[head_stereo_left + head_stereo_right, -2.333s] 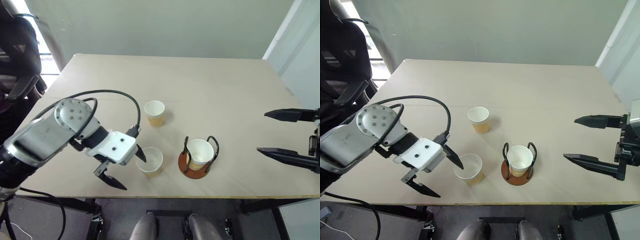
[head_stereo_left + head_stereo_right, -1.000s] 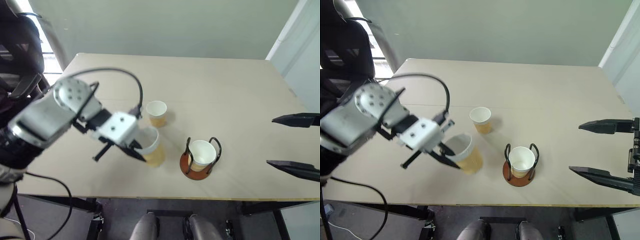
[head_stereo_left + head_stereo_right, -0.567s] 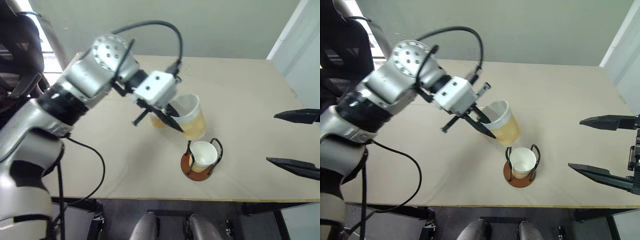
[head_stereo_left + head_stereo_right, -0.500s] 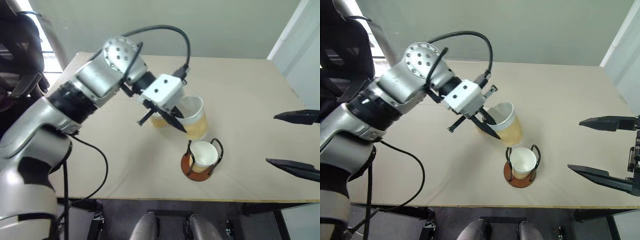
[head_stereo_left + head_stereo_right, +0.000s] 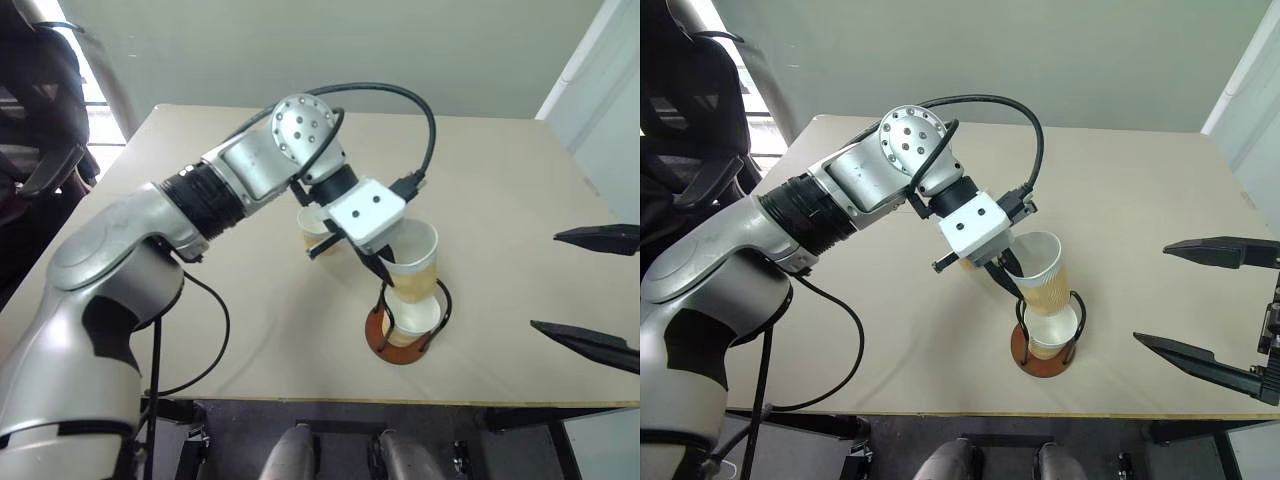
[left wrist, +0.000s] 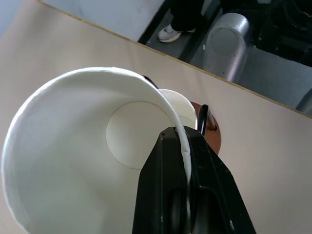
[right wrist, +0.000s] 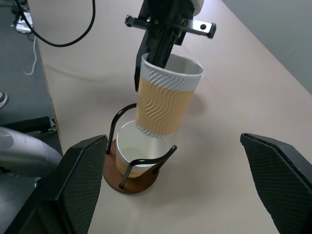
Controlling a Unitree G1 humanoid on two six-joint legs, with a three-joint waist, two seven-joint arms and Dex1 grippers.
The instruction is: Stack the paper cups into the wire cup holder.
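Beige table (image 5: 200,300) carries the wire cup holder (image 5: 1044,357) near its front edge, a bit right of the middle, with one paper cup (image 7: 132,153) seated inside. Left gripper (image 5: 1008,270) has its jaws clamped tight on the rim of a second paper cup (image 5: 1043,272), held tilted with its bottom still above the seated cup's mouth; the third paper cup (image 5: 312,232) stands on the table just behind, mostly hidden by that gripper. Right gripper (image 5: 1206,311) hangs off the table's right edge, jaws spread wide, holding nothing.
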